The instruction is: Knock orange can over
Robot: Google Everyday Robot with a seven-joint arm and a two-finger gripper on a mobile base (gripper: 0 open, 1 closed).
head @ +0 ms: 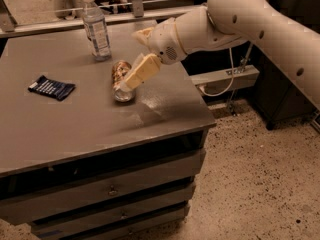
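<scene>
The orange can [119, 75] lies on its side on the grey table [75, 119], right of the middle, with its silver bottom facing the front. My gripper [137, 54] is just right of and above the can. Its lower finger [141, 70] rests over the can's right side and hides part of it. The upper finger [142, 33] points left, apart from the lower one. The gripper is open and holds nothing.
A clear plastic bottle [96, 28] stands upright at the back of the table, left of the gripper. A dark blue packet [51, 87] lies at the left. The table's right edge is well away from the can. Drawers sit below the top; a speckled floor lies to the right.
</scene>
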